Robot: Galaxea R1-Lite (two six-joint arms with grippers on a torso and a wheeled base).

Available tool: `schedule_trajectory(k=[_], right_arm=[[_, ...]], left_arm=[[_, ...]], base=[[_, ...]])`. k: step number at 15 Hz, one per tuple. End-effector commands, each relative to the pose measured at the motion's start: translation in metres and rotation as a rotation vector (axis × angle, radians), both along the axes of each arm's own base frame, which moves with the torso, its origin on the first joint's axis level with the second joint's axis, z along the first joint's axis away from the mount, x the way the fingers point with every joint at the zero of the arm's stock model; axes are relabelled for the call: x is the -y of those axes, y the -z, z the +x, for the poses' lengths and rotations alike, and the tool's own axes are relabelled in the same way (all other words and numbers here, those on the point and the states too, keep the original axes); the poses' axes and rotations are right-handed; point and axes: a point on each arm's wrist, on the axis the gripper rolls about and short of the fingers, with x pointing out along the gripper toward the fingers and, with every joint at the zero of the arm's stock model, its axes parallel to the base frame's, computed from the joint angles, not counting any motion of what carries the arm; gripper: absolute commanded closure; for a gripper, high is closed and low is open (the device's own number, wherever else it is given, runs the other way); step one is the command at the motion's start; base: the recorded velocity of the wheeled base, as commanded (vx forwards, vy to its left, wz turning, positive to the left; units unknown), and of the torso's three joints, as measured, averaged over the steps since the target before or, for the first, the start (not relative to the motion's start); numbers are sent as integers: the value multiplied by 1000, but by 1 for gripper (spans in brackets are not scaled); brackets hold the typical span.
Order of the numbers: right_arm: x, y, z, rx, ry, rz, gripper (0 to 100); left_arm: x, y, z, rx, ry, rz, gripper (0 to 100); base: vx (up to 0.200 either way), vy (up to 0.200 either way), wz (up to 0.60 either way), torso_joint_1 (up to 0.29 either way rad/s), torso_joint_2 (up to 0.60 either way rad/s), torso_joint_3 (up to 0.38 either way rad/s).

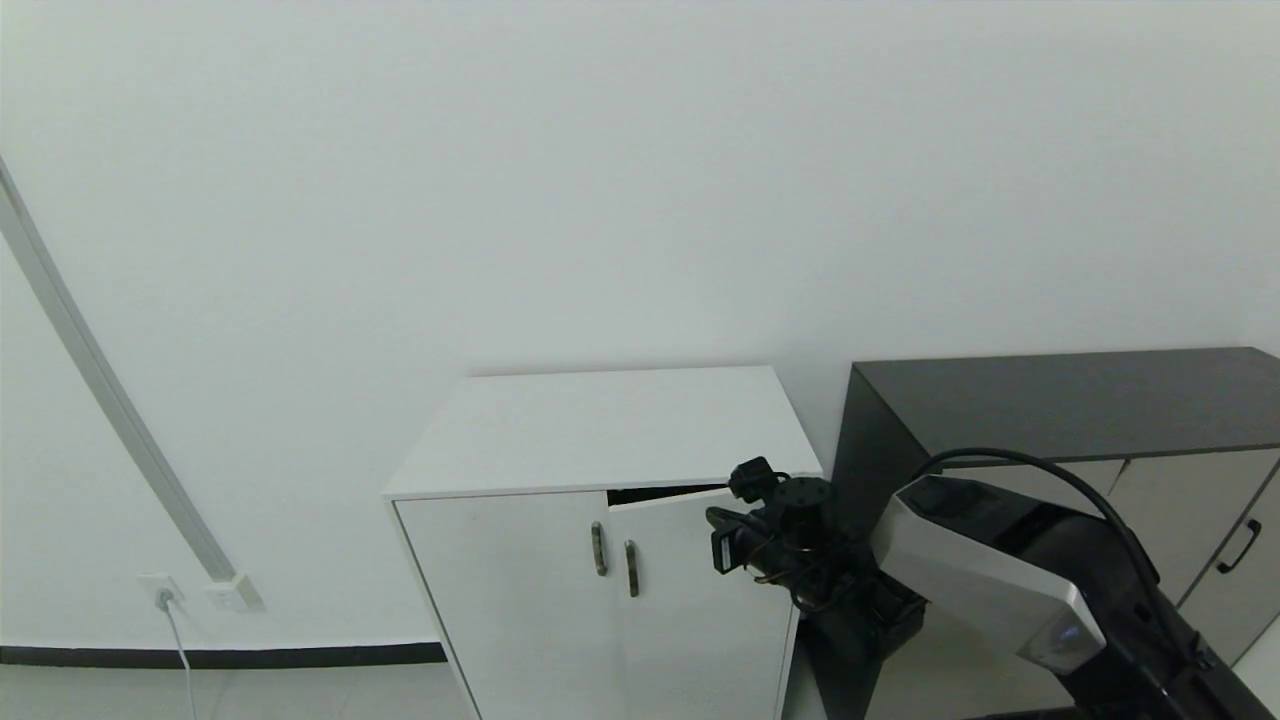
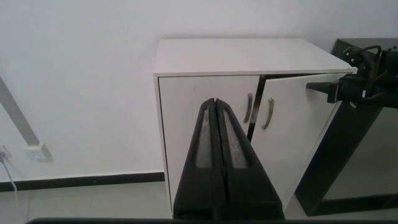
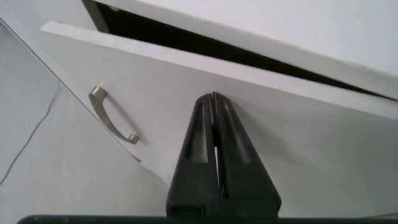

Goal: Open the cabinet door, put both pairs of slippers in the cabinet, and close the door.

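The white cabinet (image 1: pixel 600 430) stands against the wall with two doors. Its left door (image 1: pixel 510 590) is closed. Its right door (image 1: pixel 700 610) stands slightly ajar, with a dark gap along its top edge. Each door carries a metal handle (image 1: pixel 631 568) near the middle seam. My right gripper (image 1: pixel 718 550) is shut, its tips close against the outer face of the right door (image 3: pixel 298 143), away from that door's handle (image 3: pixel 114 116). My left gripper (image 2: pixel 215 102) is shut on nothing and hangs well back from the cabinet (image 2: pixel 236 56), pointing toward the seam.
A dark grey cabinet (image 1: pixel 1060 400) with grey doors stands right beside the white one. A wall socket (image 1: pixel 160 590) with a plugged-in cable sits low at the left, under a slanted cable duct (image 1: pixel 90 370). Bare floor lies in front of the cabinet.
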Motion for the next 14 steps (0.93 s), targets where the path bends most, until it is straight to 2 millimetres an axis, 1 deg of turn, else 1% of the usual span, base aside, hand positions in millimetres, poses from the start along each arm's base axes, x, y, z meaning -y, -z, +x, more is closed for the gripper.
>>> schedule_trajectory(k=[1, 6, 10, 14], right_arm=[[-1, 5, 2, -1, 1, -1, 100], [-3, 9, 8, 14, 40, -1, 100], [0, 7, 14, 28, 64, 5, 100], [0, 6, 16, 32, 66, 7, 100]], left_arm=[[0, 0, 0, -1, -1, 0, 100], [0, 0, 0, 1, -1, 0, 100], [0, 0, 0, -1, -1, -2, 100], [0, 0, 0, -1, -1, -2, 100]], base=[[0, 0, 0, 0, 0, 0], [0, 0, 0, 0, 0, 0], [0, 0, 0, 0, 0, 0], [0, 0, 0, 0, 0, 0]])
